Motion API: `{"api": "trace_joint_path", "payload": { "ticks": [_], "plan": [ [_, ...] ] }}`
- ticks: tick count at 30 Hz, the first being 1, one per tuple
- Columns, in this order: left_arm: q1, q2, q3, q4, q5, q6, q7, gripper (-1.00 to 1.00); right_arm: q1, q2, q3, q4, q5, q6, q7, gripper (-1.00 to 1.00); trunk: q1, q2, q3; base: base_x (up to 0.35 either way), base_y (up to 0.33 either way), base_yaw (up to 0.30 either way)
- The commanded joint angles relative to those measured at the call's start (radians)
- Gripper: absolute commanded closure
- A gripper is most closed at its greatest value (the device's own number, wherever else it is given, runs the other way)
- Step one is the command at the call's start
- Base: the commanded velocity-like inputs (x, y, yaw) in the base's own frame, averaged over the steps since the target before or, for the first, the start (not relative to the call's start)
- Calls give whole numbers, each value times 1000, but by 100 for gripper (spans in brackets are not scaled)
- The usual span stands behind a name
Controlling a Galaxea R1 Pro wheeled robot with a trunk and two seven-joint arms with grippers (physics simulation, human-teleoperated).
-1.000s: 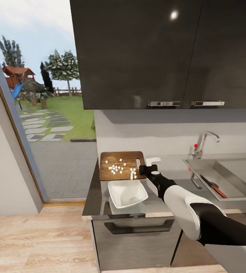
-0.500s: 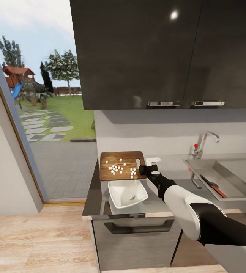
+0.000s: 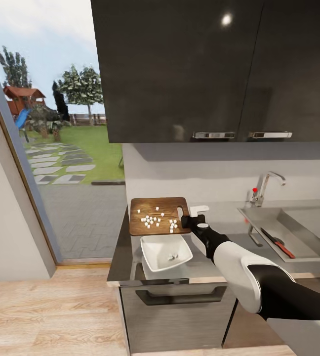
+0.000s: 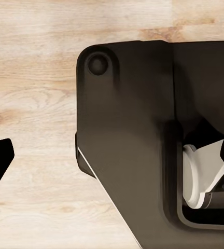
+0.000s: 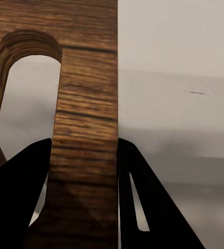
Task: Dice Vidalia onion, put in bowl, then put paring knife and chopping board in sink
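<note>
Brown chopping board (image 3: pixel 158 215) is held above the worktop (image 3: pixel 214 262), your right hand (image 3: pixel 185 219) clamped on its handle strip beside the slot. Diced onion (image 3: pixel 155 220) mostly on the board; a few pieces in the bowl (image 3: pixel 166 252) just in front. Step: emptying the dice. Next, likely tilt the board bowlward, steadily.

1 chopping board (image 3: pixel 156 212); 1 white bowl (image 3: pixel 165 253); 1 knife (image 3: pixel 277 243) in 1 sink (image 3: pixel 298 232); 1 tap (image 3: pixel 267 185); 2 cabinet handles (image 3: pixel 213 135); about 20 onion dice (image 3: pixel 152 220).
</note>
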Motion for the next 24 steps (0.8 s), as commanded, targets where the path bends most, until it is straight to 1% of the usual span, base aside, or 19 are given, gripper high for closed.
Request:
{"api": "trace_joint_path", "payload": {
  "ticks": [1,10,16,24],
  "plan": [
    [1,1,-8,-1,8,-1,6,-100,-1,1,-9,1,10,-3,-2,100,0,-1,-1,0,0,0],
    [0,1,-7,-1,8,-1,6,-100,-1,1,-9,1,10,-5,0,100,0,-1,-1,0,-7,0],
    [0,1,-8,-1,8,-1,6,-100,-1,-3,-10,4,10,-56,0,100,0,-1,-1,0,-1,0],
    [0,1,-8,-2,8,-3,6,-100,-1,-4,-10,5,10,-62,0,100,0,-1,-1,0,0,0]
  ]
}}
